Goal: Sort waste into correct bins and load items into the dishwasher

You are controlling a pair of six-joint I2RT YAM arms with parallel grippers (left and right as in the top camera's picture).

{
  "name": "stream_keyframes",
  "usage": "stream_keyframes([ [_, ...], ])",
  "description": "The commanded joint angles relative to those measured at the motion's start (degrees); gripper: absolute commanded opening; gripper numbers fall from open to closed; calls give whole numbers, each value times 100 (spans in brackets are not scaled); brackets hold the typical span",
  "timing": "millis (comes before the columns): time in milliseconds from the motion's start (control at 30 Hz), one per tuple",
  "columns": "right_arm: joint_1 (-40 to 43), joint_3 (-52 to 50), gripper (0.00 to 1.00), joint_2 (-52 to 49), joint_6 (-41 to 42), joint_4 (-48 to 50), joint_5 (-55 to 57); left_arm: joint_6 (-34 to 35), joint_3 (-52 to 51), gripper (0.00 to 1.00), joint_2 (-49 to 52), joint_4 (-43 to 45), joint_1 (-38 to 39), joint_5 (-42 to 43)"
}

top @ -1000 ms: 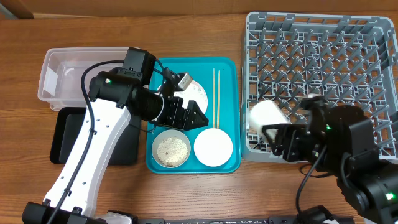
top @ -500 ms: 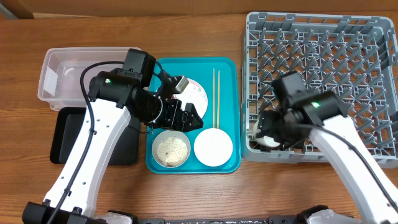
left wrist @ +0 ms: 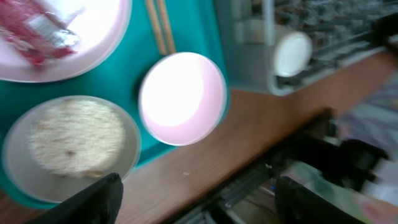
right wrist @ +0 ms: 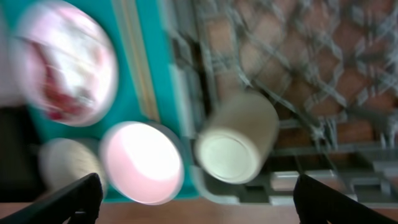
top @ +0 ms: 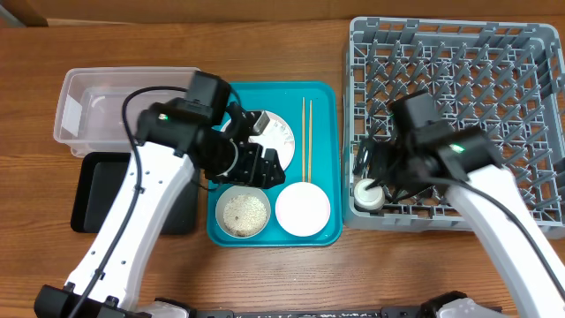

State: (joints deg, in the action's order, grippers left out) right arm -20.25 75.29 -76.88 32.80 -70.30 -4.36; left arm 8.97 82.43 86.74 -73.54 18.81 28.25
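The small white cup (top: pixel 367 194) stands upside down in the front-left corner of the grey dish rack (top: pixel 459 79). It also shows in the right wrist view (right wrist: pixel 236 140). My right gripper (top: pixel 381 179) hovers just above it, open and empty (right wrist: pixel 208 202). My left gripper (top: pixel 272 168) is open and empty (left wrist: pixel 199 205) over the turquoise tray, above the white plate (top: pixel 281 134). The plate holds the red sauce packet (left wrist: pixel 28 28) and a whitish crumpled piece (left wrist: pixel 59 38). The pink bowl (top: pixel 303 209), the grey-white bowl of rice (top: pixel 243 212) and the chopsticks (top: pixel 306 141) lie in the tray.
The turquoise tray (top: pixel 322 97) sits mid-table. The clear tub (top: pixel 88 106) stands at the back left, with the black tray (top: pixel 97 190) in front of it, partly under my left arm. The rack fills the right side.
My right arm swung in over the rack's front-left corner and let go of the cup, which now lies lower in that corner. My left gripper shifted slightly over the plate.
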Motion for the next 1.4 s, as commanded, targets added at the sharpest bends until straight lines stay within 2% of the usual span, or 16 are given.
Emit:
stream_keyframes([
  [0, -4, 531, 100, 905, -22, 326, -223, 1357, -90, 75, 15, 184, 444, -1659],
  [167, -4, 546, 100, 1742, -22, 719, -476, 2621, -413, 75, 15, 647, 1069, -2962],
  [267, -4, 546, 100, 1967, -26, 542, -476, 2752, -813, 77, 26, 1408, 1292, -3515],
  [333, -4, 546, 100, 1996, -24, 387, -476, 2693, -1075, 83, 52, 2035, 1309, -3641],
  [400, -4, 544, 100, 1976, -24, 184, -476, 2116, -1338, 83, 192, 2938, 1276, -3644],
  [500, -4, 542, 100, 1884, -24, 15, -481, 1698, -1381, 85, 597, 3528, 1196, -3722],
  [633, -4, 540, 100, 1770, -24, -76, -636, 1408, -1325, 88, 1285, 3904, 1067, -3652],
  [800, -4, 540, 100, 1679, -22, -120, -734, 1408, -1029, 87, 2208, 3952, 857, -3547],
  [833, -4, 540, 100, 1674, -20, -131, -734, 1394, -979, 85, 2332, 3954, 828, -3458],
  [900, -4, 540, 100, 1674, -20, -149, -734, 1239, -879, 68, 2483, 3954, 782, -3161],
  [933, -4, 540, 100, 1674, -20, -164, -732, 1172, -807, 49, 2500, 3950, 763, -3036],
  [967, -4, 540, 100, 1674, -22, -179, -730, 1154, -739, 36, 2496, 3921, 748, -2981],
  [1033, -4, 540, 100, 1674, -22, -190, -730, 1158, -483, 11, 2430, 3718, 734, -2940],
  [1067, -4, 540, 100, 1674, -22, -188, -730, 1158, -297, 4, 2382, 3526, 730, -2944],
  [1367, -4, 540, 100, 1674, -22, -203, -728, 1207, 1233, 4, 1703, 1659, 330, -3281],
])
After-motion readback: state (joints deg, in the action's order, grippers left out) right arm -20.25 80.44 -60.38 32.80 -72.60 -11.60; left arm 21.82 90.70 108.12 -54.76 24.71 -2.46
